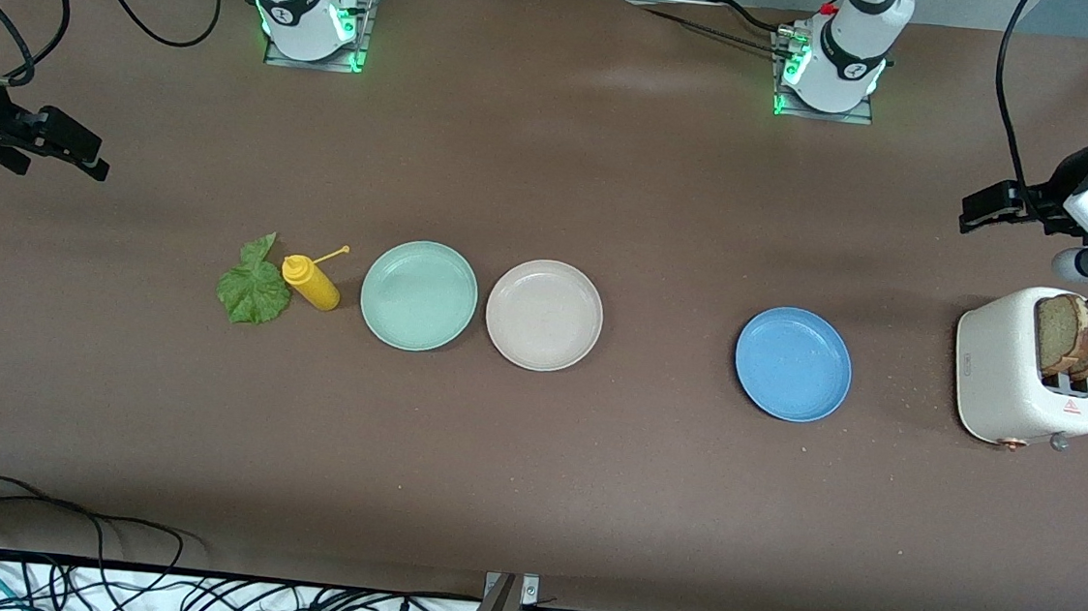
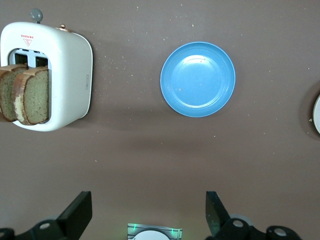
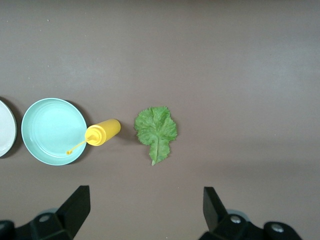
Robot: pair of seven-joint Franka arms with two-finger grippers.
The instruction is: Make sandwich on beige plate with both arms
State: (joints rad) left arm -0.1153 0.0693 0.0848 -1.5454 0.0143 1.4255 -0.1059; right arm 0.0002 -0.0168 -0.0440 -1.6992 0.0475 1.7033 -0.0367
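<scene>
We list the beige plate (image 1: 544,314) bare at the desk's (image 1: 531,470) middle, bread slices (image 1: 1080,335) upright in the toaster (image 1: 1009,381) by our left end effector (image 2: 148,215), lettuce leaf (image 1: 254,285) by our right end effector (image 3: 145,212), both hovering, fingers apart, likely ready to fetch.

Yellow plastic squeeze bottle (image 1: 311,282) standing upright, thin nozzle tip over the rim of a round mint-green plate (image 1: 418,296). Round blue plate (image 1: 793,364) farther toward the left arm's end. White two-slot toaster (image 1: 1014,377) near that end. All on brown tabletop (image 1: 530,479).
</scene>
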